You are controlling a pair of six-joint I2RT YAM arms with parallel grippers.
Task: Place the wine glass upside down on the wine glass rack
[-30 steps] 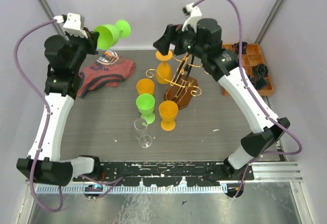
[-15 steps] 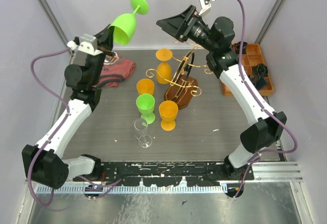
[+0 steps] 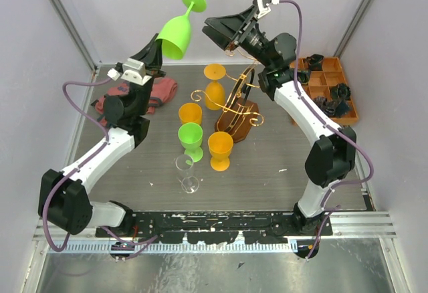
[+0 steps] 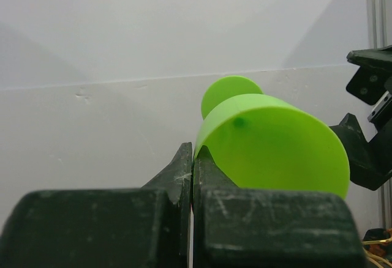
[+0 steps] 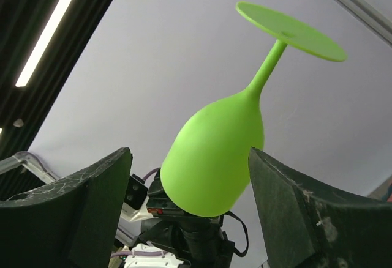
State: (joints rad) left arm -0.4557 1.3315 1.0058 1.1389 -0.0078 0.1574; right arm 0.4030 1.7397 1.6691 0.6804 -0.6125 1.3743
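A lime-green wine glass [image 3: 175,35] hangs high over the back of the table, tilted with its foot up and its bowl down. My left gripper [image 3: 159,45] is shut on the bowl's rim; in the left wrist view the jaws [image 4: 193,152] pinch the thin rim of the wine glass [image 4: 269,139]. My right gripper [image 3: 210,28] is open, raised to the same height just right of the glass and apart from it. Through the right wrist view the wine glass [image 5: 217,155] shows between the spread fingers of that gripper [image 5: 188,152]. The gold wire wine glass rack [image 3: 238,106] stands below on its brown base.
An orange glass [image 3: 214,87] hangs upside down on the rack. Two orange glasses [image 3: 190,114] [image 3: 220,150], a green one [image 3: 190,139] and a clear one [image 3: 188,172] stand mid-table. A folded reddish cloth [image 3: 144,95] lies at the left, an orange compartment tray [image 3: 329,85] at the right.
My left arm lifted the green glass up and rightward, tipping its foot upward. My right gripper swung up and left to face it, and its jaws narrowed slightly.
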